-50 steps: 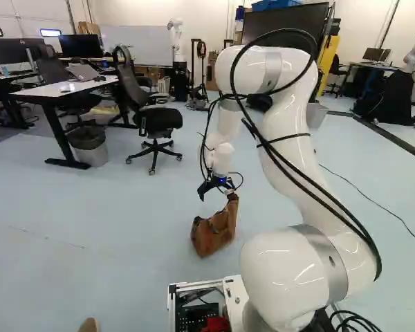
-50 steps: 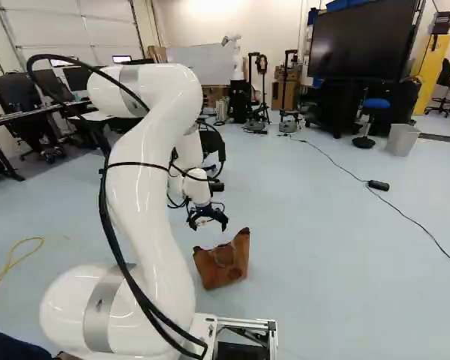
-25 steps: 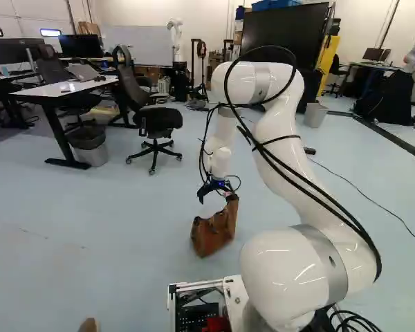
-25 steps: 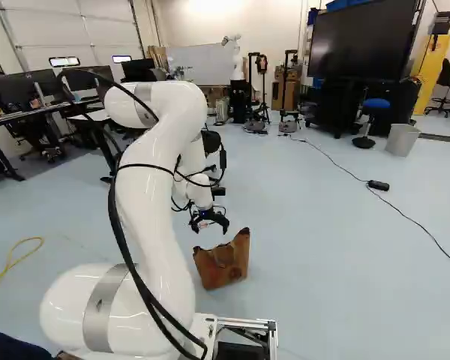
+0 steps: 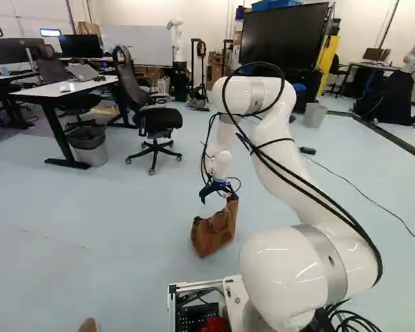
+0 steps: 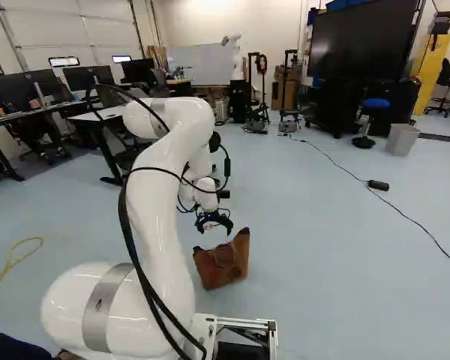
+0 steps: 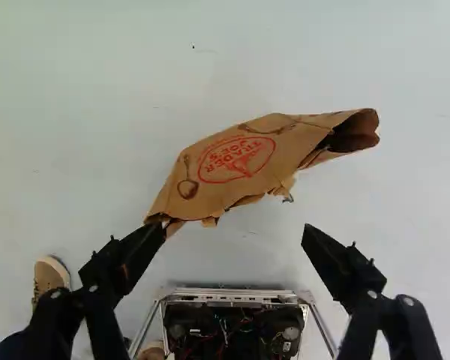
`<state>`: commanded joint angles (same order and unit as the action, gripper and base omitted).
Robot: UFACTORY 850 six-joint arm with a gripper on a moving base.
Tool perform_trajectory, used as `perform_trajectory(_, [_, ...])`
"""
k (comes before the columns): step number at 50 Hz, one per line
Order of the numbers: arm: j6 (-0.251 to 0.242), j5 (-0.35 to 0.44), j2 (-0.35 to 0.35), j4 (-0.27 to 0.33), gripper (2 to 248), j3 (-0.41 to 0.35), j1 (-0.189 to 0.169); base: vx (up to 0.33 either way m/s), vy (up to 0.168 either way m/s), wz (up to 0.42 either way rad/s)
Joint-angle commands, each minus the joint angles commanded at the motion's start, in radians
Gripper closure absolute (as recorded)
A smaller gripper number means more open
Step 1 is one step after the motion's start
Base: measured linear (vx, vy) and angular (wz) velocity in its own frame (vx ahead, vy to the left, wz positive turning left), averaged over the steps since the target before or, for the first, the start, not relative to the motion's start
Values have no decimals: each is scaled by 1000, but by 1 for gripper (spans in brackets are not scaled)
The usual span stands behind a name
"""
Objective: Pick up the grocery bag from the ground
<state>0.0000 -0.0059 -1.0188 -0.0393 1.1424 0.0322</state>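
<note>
The far side of the brown paper bag [image 7: 236, 165] was hidden in every view, and its mouth showed only a dark hollow, so what it held, if anything, could not be told. The bag was on the floor [image 6: 307, 247], creased and leaning, with the gripper [image 6: 215, 229] above it. The fingers [image 7: 131, 259] stood wide apart; one tip overlapped the bag's end away from the mouth in the wrist view, and whether they touched was unclear. On the arm's side of the bag, the open metal frame [image 7: 232, 295] held wires and electronics, its lower part cut off. Well beyond the bag, at the left of the left base view, a lined bin [image 5: 90, 149] stood by a table [image 5: 66, 90], its contents too hard to make out.
</note>
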Motion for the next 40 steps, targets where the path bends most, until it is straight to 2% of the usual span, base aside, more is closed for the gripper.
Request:
perform_trajectory(12, [0, 0, -47, 0, 3, 34, -1, 0, 0, 0])
perform_trajectory(16, [22, 0, -62, 0, 3, 45, -1, 0, 0, 0])
perform_trajectory(24, [114, 0, -92, 0, 3, 68, -1, 0, 0, 0])
perform_trajectory(40, [335, 0, -153, 0, 3, 114, -1, 0, 0, 0])
